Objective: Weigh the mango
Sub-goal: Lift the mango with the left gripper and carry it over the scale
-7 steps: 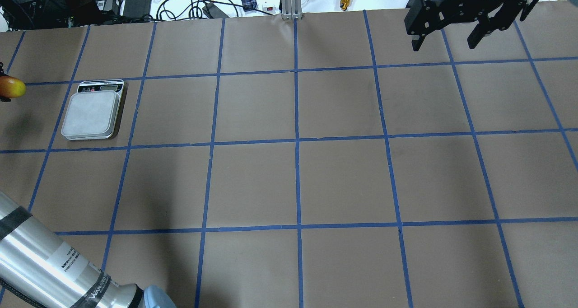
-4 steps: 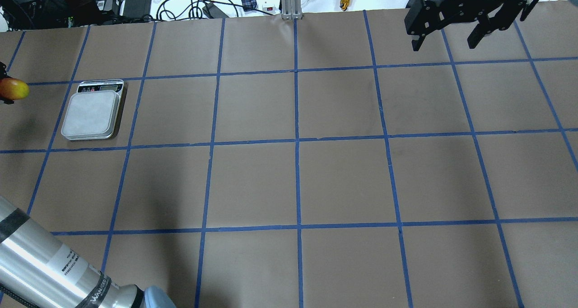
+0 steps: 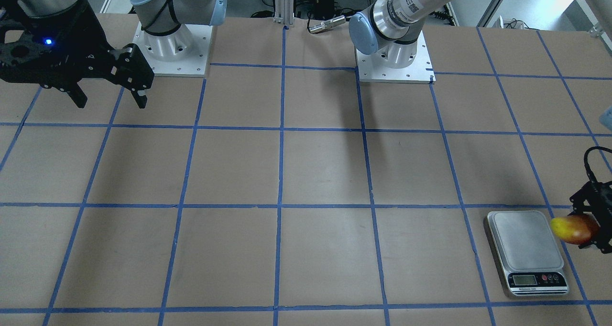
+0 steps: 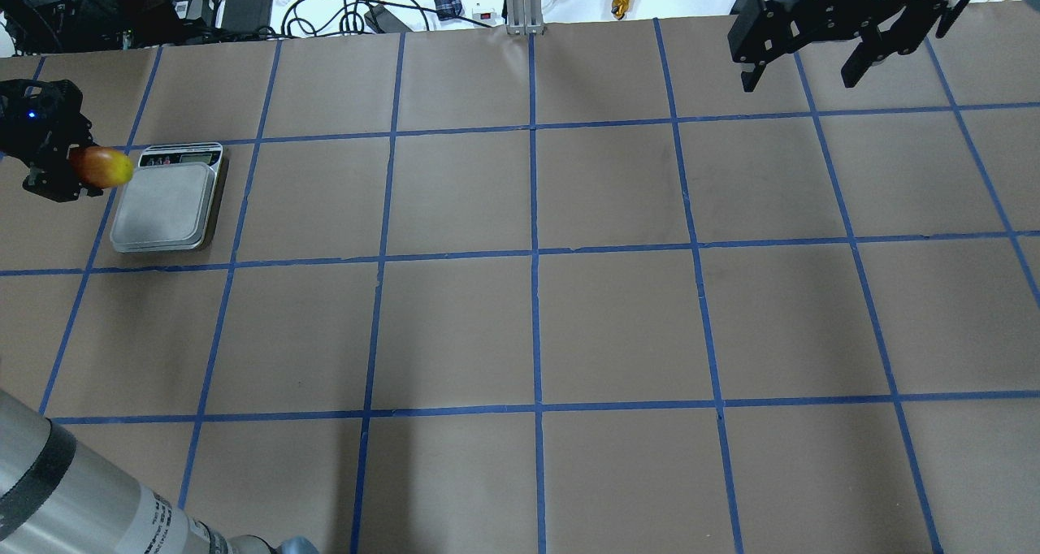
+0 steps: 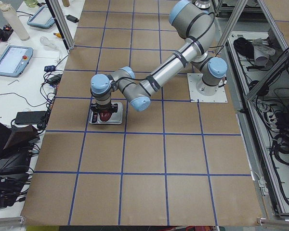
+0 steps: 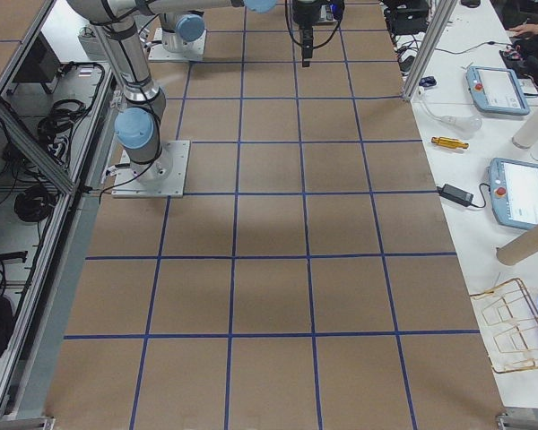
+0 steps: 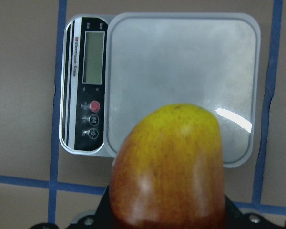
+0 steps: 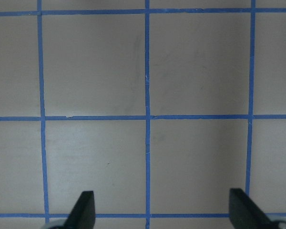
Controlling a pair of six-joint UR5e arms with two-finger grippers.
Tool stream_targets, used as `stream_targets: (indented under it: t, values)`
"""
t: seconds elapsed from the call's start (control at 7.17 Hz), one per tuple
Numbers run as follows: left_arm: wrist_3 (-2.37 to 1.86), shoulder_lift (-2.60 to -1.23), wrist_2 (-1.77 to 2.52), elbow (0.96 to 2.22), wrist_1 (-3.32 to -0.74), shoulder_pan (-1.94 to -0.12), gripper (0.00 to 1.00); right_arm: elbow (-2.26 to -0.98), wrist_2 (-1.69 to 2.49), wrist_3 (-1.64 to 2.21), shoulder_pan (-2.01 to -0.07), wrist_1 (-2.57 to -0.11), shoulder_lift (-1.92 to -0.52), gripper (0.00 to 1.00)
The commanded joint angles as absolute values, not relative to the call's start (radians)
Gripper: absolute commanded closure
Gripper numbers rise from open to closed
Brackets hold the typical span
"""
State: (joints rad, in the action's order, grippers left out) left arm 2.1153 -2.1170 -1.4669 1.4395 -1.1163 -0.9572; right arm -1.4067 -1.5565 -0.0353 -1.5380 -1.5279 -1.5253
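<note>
Overhead exterior view: the left gripper (image 4: 71, 164) is clamped on the red end of the mango (image 4: 107, 166) at the table's (image 4: 617, 318) far-left side. The fruit's yellow tip pokes out over the left edge of the kitchen scale (image 4: 162, 205), close to its display end. The right gripper (image 4: 798, 79) hangs at the far-right corner with its fingers spread wide and nothing between them.

Front-facing view: the mango sits at the right edge of the picture, lying sideways in the black fingers, yellow end just over the rim of the steel platform. It looks to be held above the scale rather than resting on it. The other gripper is up at the top left, gaping and empty.

Exterior left view: the near arm stretches out to the scale, its gripper pointing down with the red fruit beneath it, over the platform.

Exterior right view: the near arm's gripper shows at the top edge; its opening cannot be told from here.

Left wrist view: the mango fills the lower middle and hides the fingers; beyond its yellow tip lie the platform and the grey display.

Right wrist view: two fingertips stand far apart over blue tape lines (image 8: 147, 117).
</note>
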Motion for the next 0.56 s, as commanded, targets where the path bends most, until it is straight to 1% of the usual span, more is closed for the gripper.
stream_targets:
  t: [0.0, 0.28, 0.42]
  values:
    - [2.086, -2.131, -1.470, 1.465, -1.111, -0.973, 0.81, -1.407, -1.555, -0.035, -1.539, -1.528, -1.525, 0.00]
    - [2.086, -2.144, -1.466, 1.476, -1.111, -0.977, 0.81, -1.407, -1.557, -0.035, -1.539, -1.528, -1.525, 0.00]
    - [2.083, -2.145, -1.468, 1.495, -1.108, -0.995, 0.79, -1.407, -1.557, -0.035, -1.539, -1.528, -1.526, 0.00]
